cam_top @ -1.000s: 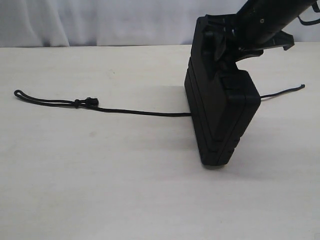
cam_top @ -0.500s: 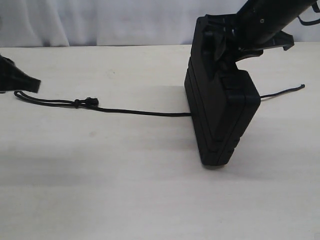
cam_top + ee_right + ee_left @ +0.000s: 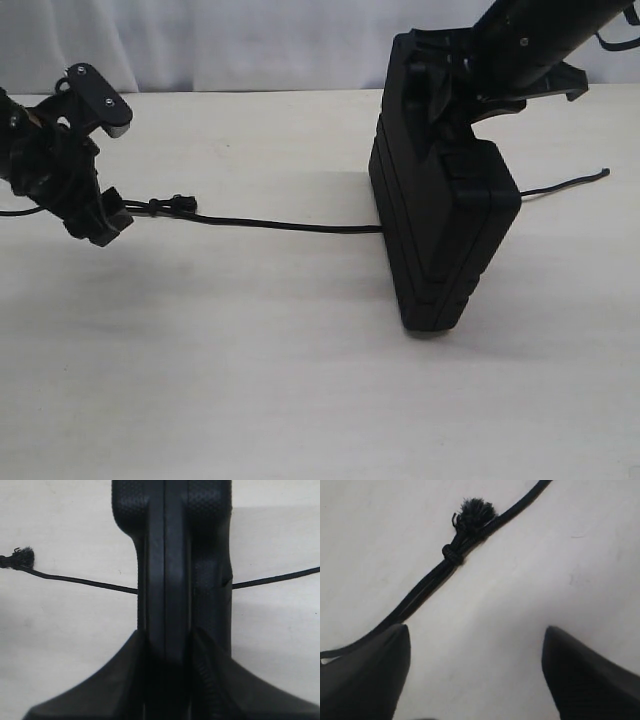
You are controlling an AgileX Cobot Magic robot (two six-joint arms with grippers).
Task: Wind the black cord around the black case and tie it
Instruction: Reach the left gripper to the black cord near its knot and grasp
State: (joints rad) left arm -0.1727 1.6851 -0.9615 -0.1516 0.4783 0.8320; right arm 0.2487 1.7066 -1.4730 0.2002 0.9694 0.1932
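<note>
The left gripper (image 3: 116, 172) hovers low over the pale matte tabletop (image 3: 250, 390) with its jaws spread wide and nothing between them. In the left wrist view (image 3: 475, 645) the doubled stretch of the long thin black braided cord (image 3: 422, 587) slips out of sight behind one fingertip (image 3: 380, 655), and whether that tip touches it cannot be told. Just beyond lie the cord's tight knot (image 3: 452, 554) and its frayed tuft (image 3: 475, 512). From there the cord (image 3: 280, 224) runs flat and nearly straight across the table to the flat rectangular matte black plastic case with ribbed edges (image 3: 440, 230), which stands upright on one narrow edge. The right gripper (image 3: 450, 85) is clamped on its upper part, its fingers pressing both faces in the right wrist view (image 3: 167, 650). The cord reaches the foot of the case (image 3: 170, 540) on one side and comes out on the other, so it seems to pass beneath. As I judge it, only that laying-under is done. No turn climbs the sides, the ends lie well apart, and nothing is tied. Most of the wrapping and the whole knot remain.
</note>
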